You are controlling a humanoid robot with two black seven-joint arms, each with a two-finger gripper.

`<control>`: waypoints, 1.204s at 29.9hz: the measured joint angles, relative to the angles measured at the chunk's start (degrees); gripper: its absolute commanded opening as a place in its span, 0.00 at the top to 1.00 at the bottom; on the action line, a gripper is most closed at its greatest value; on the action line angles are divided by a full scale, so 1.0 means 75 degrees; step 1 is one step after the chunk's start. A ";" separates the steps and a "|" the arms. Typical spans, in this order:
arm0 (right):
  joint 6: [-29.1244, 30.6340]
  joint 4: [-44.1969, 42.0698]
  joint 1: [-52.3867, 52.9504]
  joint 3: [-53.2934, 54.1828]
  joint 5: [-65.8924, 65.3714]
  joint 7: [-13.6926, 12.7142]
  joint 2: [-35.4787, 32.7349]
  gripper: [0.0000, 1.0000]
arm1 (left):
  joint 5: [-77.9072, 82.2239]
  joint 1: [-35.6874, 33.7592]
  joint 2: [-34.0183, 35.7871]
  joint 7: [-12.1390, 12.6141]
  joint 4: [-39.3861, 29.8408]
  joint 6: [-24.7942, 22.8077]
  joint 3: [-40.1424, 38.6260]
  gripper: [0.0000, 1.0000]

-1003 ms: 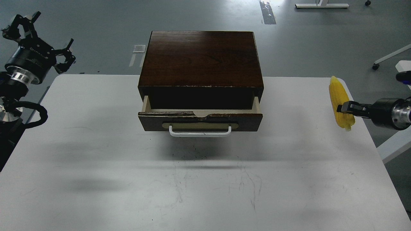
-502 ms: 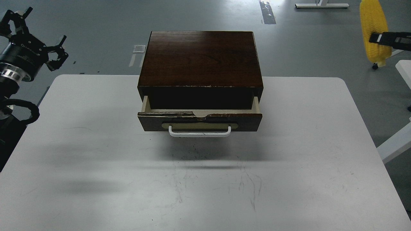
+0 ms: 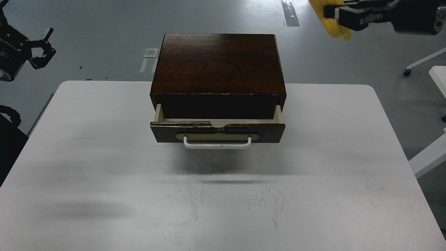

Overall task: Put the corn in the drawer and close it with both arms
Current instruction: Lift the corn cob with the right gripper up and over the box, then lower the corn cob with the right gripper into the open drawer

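The right gripper [image 3: 334, 14] was clamped on the corn [image 3: 332, 28] at the top edge of view, high and right of the box [image 3: 217, 62] — well clear of it. The drawer [image 3: 217, 130] stood partly open on the white table [image 3: 104, 157], bare tabletop all round. The left gripper [image 3: 40, 48] hung spread-fingered at the left edge — grey floor [image 3: 104, 35] behind.

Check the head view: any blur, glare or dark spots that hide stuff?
Head view: the corn in the right hand is smeared by motion blur and cut off by the top edge; the drawer opening is black shadow, so its inside is unreadable; soft sheen on the box top; soft shadows fall on the table in front of the drawer.
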 measured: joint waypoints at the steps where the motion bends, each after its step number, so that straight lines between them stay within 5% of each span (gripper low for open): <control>1: -0.0002 0.0032 0.0047 0.0014 -0.0102 0.0038 0.0213 0.83 | 0.0000 0.0003 0.0015 -0.0002 -0.0009 0.0000 0.0000 0.02; 8: -0.0019 0.0274 0.0180 0.0035 -0.1306 0.0236 0.1532 0.83 | 0.0000 0.0012 0.0057 0.0006 -0.0023 0.0000 0.0009 0.02; 17: -0.0014 0.0480 -0.0205 -0.0021 -0.3603 0.0458 0.2016 0.82 | 0.0006 0.0040 -0.0006 -0.0022 -0.0018 0.0000 0.0010 0.02; 36: -0.0008 0.0056 -0.0702 -0.0024 -0.4185 0.0507 0.2763 0.76 | -0.0014 0.0020 0.0122 -0.0087 0.0081 0.0000 -0.0102 0.02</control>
